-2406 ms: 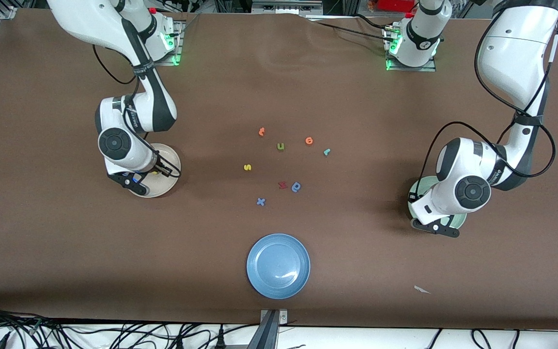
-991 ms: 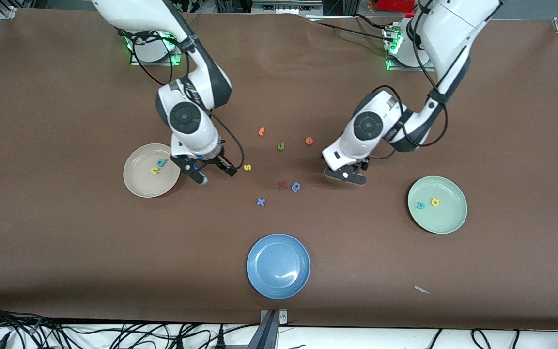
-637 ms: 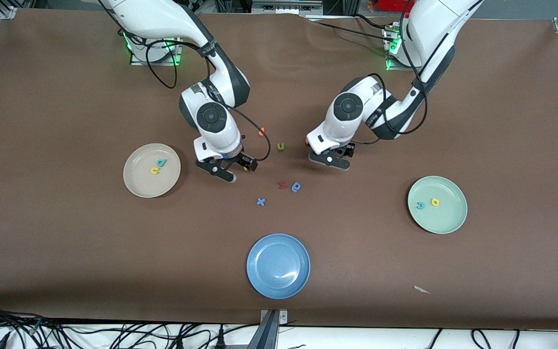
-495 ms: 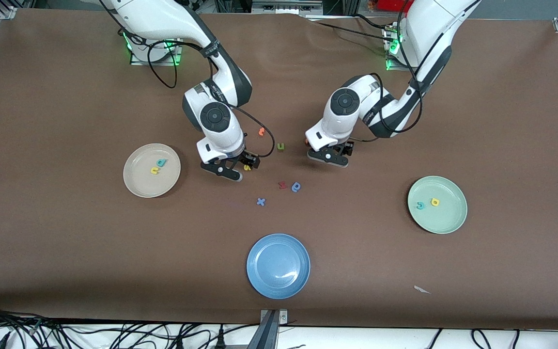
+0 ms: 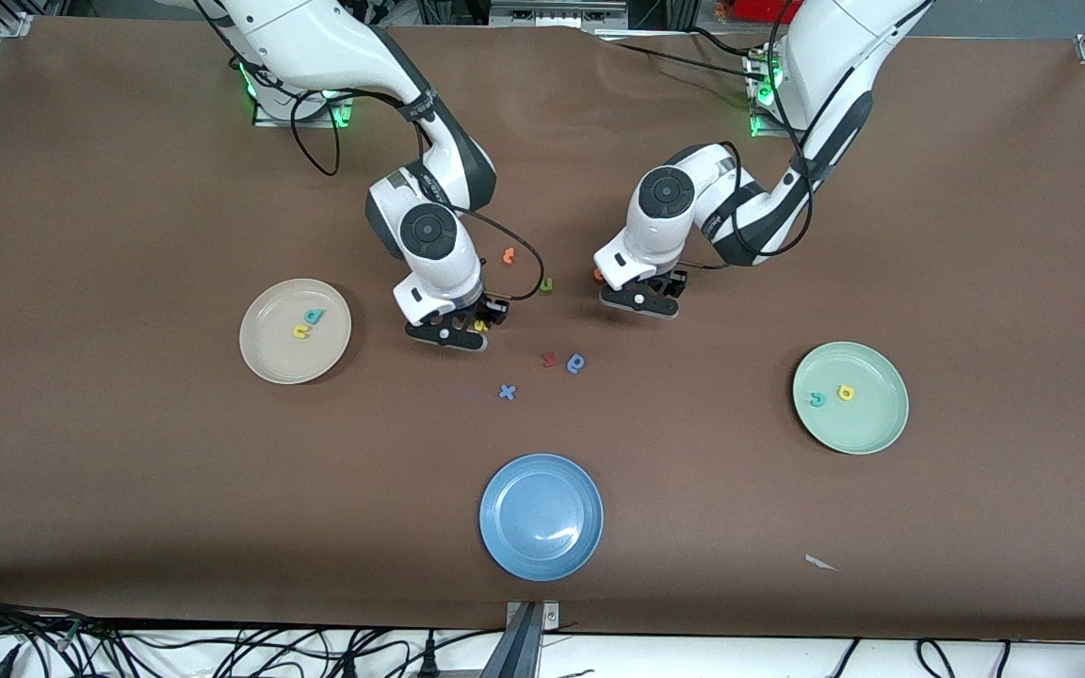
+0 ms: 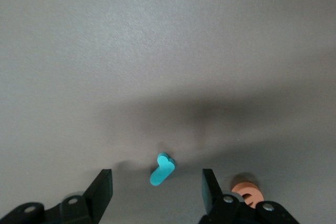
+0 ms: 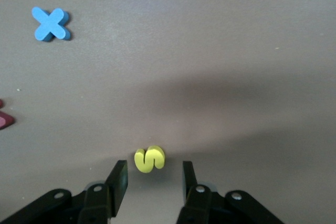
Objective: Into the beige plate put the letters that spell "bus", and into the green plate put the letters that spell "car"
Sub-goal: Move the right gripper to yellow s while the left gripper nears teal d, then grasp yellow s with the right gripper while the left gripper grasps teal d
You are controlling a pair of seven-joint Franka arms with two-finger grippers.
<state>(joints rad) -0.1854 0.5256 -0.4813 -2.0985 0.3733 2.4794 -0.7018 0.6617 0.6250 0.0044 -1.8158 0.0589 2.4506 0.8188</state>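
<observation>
The beige plate (image 5: 260,353) holds a teal "b" (image 5: 315,316) and a yellow "u" (image 5: 300,331). Toward the left arm's end of the table, the green plate (image 5: 872,428) holds a teal "c" (image 5: 817,399) and a yellow "a" (image 5: 846,392). My right gripper (image 7: 152,179) is low over the yellow "s" (image 7: 149,159), open, with the letter at its fingertips and untouched. My left gripper (image 6: 156,187) stands open around the teal "r" (image 6: 161,169), with a gap on each side. In the front view the left gripper (image 5: 655,294) hides the "r".
Loose letters lie mid-table: an orange one (image 5: 508,254), an olive "u" (image 5: 547,283), an orange "o" (image 6: 247,192) beside the left gripper, a maroon one (image 5: 549,359), a darker blue round one (image 5: 576,363) and a blue "x" (image 5: 507,392). A blue plate (image 5: 505,556) sits nearest the front camera.
Both arms left their plates and came to the middle letters. The right gripper settled over the "s", the left over the "r". Both pairs of jaws have widened.
</observation>
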